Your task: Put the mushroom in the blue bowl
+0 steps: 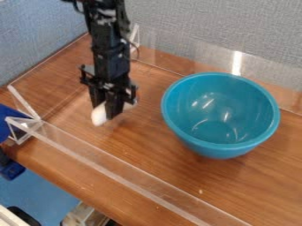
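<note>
My gripper [109,109] hangs from the black arm over the left part of the wooden table [154,146], its dark fingers pointing down. It is shut on the mushroom [101,113], of which only pale cream parts show, blurred, at the fingers' left and right sides and slightly above the table. The blue bowl [189,115] stands upright to the gripper's right, large, glossy teal and with nothing in it. A short stretch of wood lies between the gripper and the bowl's rim.
A low clear acrylic wall [106,157] runs diagonally along the table's front edge. A clear upright panel [242,62] stands behind the bowl. A grey-blue wall closes the back. A blue clamp-like object [10,164] sits at the lower left, off the table.
</note>
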